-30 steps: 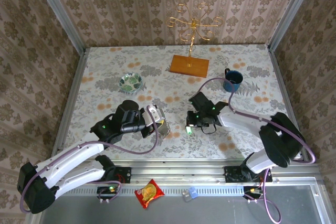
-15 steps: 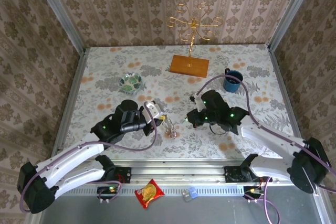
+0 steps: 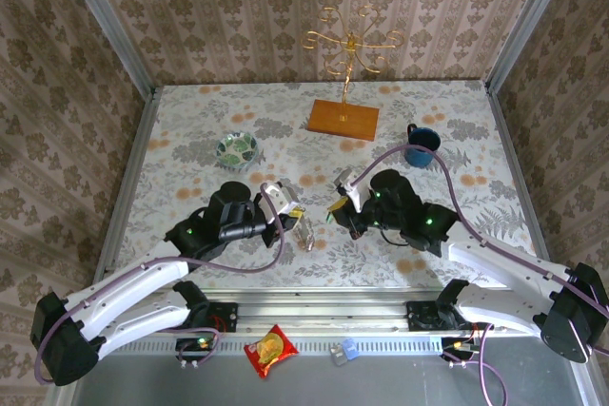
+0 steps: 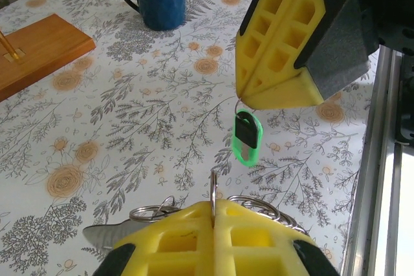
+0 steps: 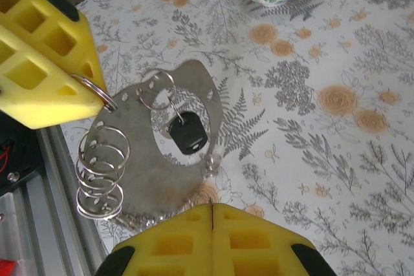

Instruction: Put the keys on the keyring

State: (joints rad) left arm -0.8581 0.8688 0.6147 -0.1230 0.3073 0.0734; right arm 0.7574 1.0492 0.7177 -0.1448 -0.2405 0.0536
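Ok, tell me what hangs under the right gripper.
A green key hangs by its wire loop, which is pinched in the shut right gripper, above the floral table. The loop's top is hidden inside the grip.

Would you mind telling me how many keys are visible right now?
2. A green-headed key hangs below the right gripper, jaws shut; a black-headed key hangs on the metal plate hanging from the left gripper. Others may be hidden.
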